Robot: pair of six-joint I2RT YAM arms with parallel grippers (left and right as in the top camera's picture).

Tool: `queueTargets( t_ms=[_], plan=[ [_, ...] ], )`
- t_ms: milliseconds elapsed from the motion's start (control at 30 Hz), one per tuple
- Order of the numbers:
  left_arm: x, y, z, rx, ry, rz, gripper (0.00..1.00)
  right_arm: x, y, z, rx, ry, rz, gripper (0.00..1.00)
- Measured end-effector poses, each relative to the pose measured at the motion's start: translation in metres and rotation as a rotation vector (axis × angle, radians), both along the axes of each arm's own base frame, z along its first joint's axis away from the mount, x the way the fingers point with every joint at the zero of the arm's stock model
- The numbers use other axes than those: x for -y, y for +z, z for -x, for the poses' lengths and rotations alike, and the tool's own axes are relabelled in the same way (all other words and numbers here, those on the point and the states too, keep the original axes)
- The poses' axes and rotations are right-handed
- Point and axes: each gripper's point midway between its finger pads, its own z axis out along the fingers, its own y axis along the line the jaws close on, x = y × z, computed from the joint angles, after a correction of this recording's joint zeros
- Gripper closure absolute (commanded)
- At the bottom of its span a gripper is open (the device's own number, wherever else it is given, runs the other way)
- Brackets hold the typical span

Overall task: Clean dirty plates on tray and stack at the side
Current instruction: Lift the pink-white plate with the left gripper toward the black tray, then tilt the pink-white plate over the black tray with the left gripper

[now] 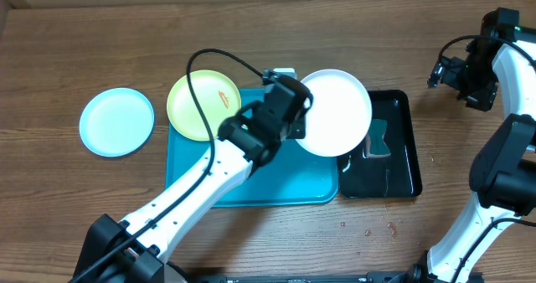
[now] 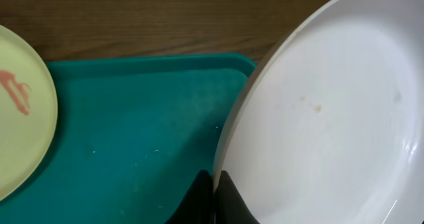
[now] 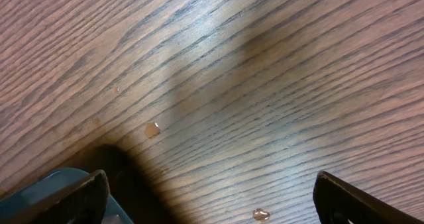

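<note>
Brown wood-grain table (image 1: 67,48) is filling the whole overhead frame. A bright cyan-blue tray (image 1: 285,182) is lying at centre, with a narrower glossy black tray (image 1: 402,166) sitting just right of it. A white plate (image 1: 339,107) is hanging over the gap between both trays. The left gripper (image 1: 300,114) is pinching its left rim, jaws closed tight on it. A yellow-green plate (image 1: 197,107) is resting on the blue tray's upper left corner and showing an orange smear (image 1: 224,96). A light cyan plate (image 1: 117,121) is lying on bare wood at the left, off the tray. In the upper right, the right gripper (image 1: 442,69) is hovering over wood, jaws spread wide and gripping nothing. Small droplets (image 3: 152,128) are sitting beneath it.
</note>
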Motion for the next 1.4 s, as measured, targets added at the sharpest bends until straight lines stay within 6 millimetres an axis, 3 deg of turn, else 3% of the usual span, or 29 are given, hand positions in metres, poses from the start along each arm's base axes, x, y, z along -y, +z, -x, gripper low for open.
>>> queueTargets(
  t_ms=[400, 767, 1133, 1400],
  plan=[
    [0.044, 0.033, 0.008, 0.243, -0.094, -0.103, 0.96, 0.000, 0.000, 0.000, 0.001, 0.000, 0.001, 0.00],
    [0.083, 0.089, 0.021, 0.573, -0.187, -0.269, 0.96, 0.000, 0.000, 0.000, 0.001, 0.000, 0.000, 0.00],
    [0.129, 0.159, 0.064, 0.911, -0.328, -0.474, 0.96, 0.000, 0.000, 0.000, 0.001, 0.000, 0.000, 0.00],
    [0.145, 0.191, 0.087, 1.059, -0.387, -0.576, 0.96, 0.000, 0.000, -0.001, 0.002, 0.000, 0.001, 0.00]
  ],
)
